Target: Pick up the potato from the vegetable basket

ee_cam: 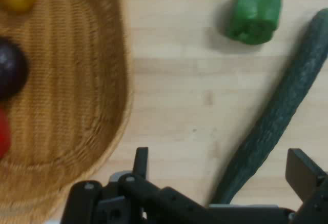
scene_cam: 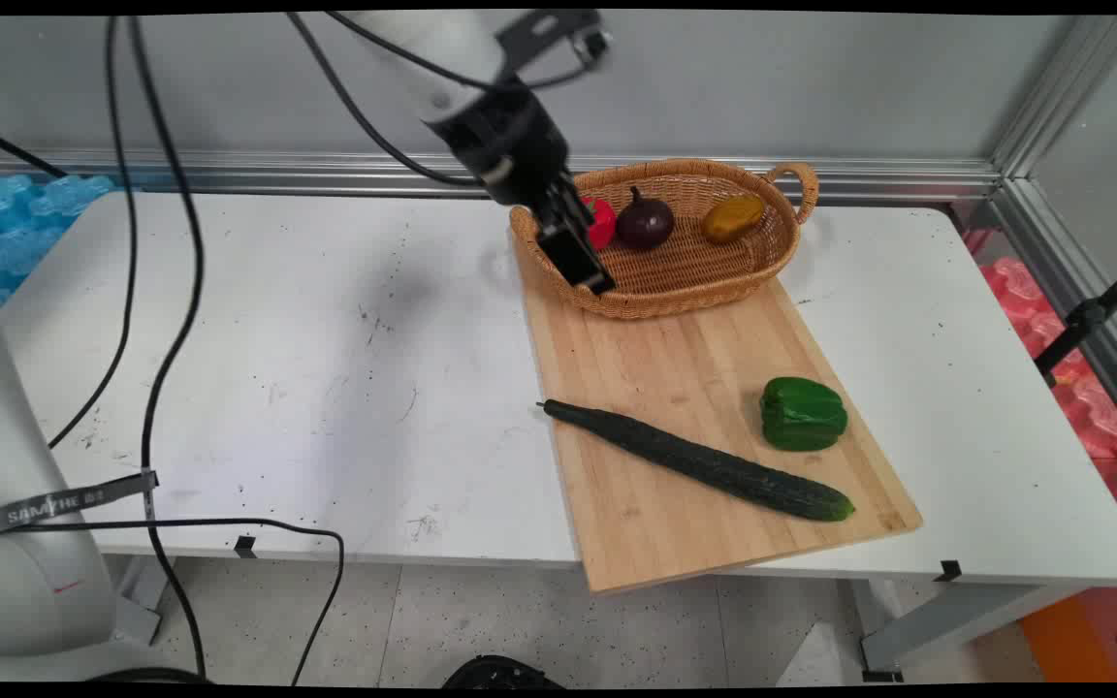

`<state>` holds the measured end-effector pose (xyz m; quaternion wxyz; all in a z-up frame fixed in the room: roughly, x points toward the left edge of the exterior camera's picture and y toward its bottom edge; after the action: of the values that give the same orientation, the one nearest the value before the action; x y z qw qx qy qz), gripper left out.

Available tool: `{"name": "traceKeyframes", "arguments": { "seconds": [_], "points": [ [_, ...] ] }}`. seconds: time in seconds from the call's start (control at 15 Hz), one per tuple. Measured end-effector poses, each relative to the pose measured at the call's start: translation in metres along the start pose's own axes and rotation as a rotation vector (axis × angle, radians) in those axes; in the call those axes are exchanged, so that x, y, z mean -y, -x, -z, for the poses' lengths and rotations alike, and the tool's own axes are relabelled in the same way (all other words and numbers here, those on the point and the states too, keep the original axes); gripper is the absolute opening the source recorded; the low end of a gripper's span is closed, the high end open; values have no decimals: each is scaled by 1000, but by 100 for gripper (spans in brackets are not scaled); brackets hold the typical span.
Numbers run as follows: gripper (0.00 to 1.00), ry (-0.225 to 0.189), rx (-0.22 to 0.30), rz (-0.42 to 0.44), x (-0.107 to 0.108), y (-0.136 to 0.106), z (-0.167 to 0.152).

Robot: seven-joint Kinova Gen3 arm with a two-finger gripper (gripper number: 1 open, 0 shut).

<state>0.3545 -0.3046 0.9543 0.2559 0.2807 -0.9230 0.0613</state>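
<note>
Above: gripper (ee_cam: 220, 170) spread wide, holding nothing, raised over the wooden cutting board (ee_cam: 179, 80) | cucumber (ee_cam: 277, 116) nearest, running up between the fingers | green pepper (ee_cam: 254, 9) farther ahead | wicker basket (ee_cam: 77, 80) to one side, with red, purple and yellow produce.

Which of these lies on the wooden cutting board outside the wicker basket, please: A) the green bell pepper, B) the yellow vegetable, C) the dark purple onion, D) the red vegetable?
A: the green bell pepper lies on the bare cutting board near the cucumber, outside the basket.
</note>
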Motion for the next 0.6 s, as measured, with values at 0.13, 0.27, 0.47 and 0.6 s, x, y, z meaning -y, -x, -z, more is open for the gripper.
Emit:
{"name": "traceKeyframes", "arguments": {
  "seconds": [0.13, 0.27, 0.47, 0.6],
  "points": [
    [100, -20, -6, 40, 7, 8, 10],
    [100, -48, -18, 90, 18, 15, 21],
    [100, -82, -37, 138, 31, 19, 29],
    [100, -105, -48, 154, 39, 18, 31]
  ]
}}
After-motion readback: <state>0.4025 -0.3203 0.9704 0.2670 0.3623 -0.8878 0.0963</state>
